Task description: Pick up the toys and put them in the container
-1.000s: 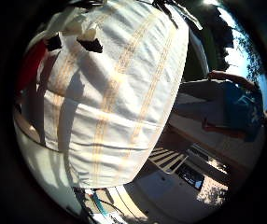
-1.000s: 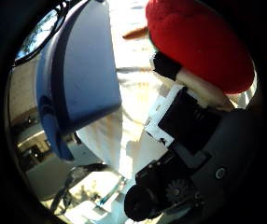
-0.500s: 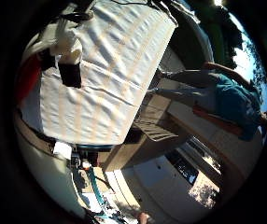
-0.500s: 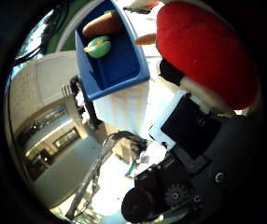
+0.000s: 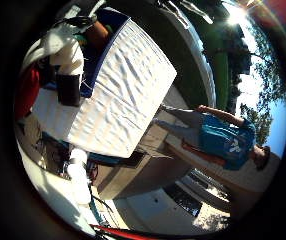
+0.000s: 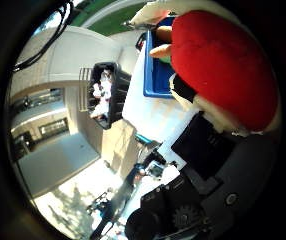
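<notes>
The red plush toy (image 6: 218,65) sits tight against the palm, filling the upper right of the thumb-side view, with white and dark patches along its lower edge. The robot hand (image 6: 203,195) has its white and black fingers (image 5: 65,60) curled round the toy, gripping it; a sliver of the red also shows at the left edge of the little-finger-side view. Just beside the toy lies the blue container (image 6: 158,65), resting on the table (image 5: 118,110), which wears a white cloth with faint stripes. Inside the container I can make out an orange-tan toy (image 6: 162,42) and a bit of green next to it. A black crate (image 6: 108,92) stands just off the table's edge, left of the container, holding pale things I cannot identify.
</notes>
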